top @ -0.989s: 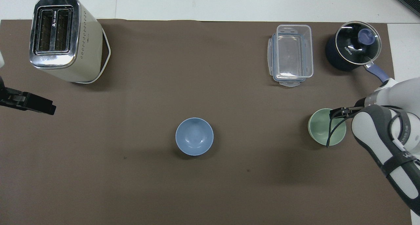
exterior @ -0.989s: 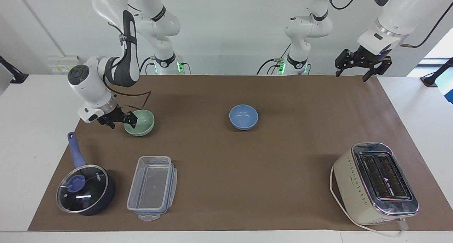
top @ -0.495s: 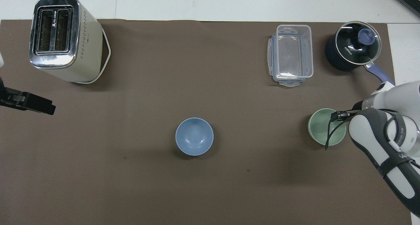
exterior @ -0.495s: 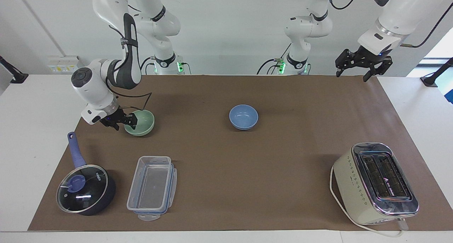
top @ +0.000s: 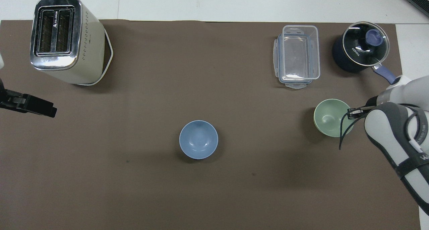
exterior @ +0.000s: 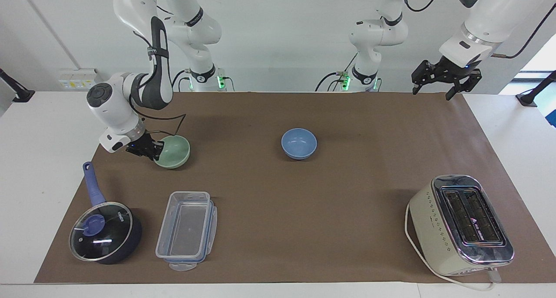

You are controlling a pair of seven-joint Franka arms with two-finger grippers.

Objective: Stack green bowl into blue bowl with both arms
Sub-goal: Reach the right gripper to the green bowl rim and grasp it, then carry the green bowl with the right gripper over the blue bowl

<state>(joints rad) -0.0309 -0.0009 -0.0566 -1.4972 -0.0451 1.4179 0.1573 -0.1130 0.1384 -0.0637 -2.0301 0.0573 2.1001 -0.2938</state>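
The pale green bowl (exterior: 174,152) (top: 331,117) is at the right arm's end of the brown mat, tipped up on the side where it is held. My right gripper (exterior: 155,151) (top: 352,113) is shut on the green bowl's rim. The blue bowl (exterior: 299,143) (top: 198,139) sits upright and alone near the mat's middle. My left gripper (exterior: 439,81) (top: 37,106) hangs open and idle in the air over the mat's edge at the left arm's end, holding nothing.
A dark-blue saucepan (exterior: 104,230) (top: 360,50) with a glass lid and a clear plastic container (exterior: 186,230) (top: 297,55) lie farther from the robots than the green bowl. A cream toaster (exterior: 460,224) (top: 63,39) stands at the left arm's end.
The right gripper's fingers closed on the green bowl's rim. The bowl then tilted and shifted slightly away from the robots. The left arm and blue bowl stayed put.
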